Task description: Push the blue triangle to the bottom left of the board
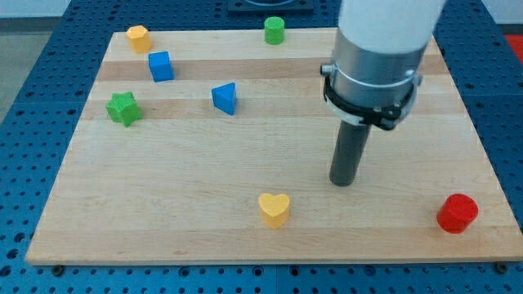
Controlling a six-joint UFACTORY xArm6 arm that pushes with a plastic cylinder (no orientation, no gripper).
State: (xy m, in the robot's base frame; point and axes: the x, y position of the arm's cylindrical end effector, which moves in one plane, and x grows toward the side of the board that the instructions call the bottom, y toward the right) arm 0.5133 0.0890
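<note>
Seven small blocks lie scattered on the wooden board (163, 204), and my tip (343, 183) rests on the bare wood right of the board's middle, touching none of them. There are no jaws to open or close here: the tool is a plain dark rod, and it holds and presses nothing.

The blue triangle (225, 98) sits well apart from my tip, toward the view's left and somewhat toward the view's top, in the upper middle of the board. Further left beyond it is the blue cube (161, 66), and past that, at the board's top left corner, the yellow block (138, 37), whose exact shape I cannot make out. The green star (123, 109) lies furthest to the left of my tip, near the board's left edge.

The green cylinder (274, 30) stands at the top edge, up and left of my tip. The yellow heart (274, 209) is the nearest block, just below and to the left of my tip. The red cylinder (457, 213) sits to the right and lower, near the bottom right corner.
</note>
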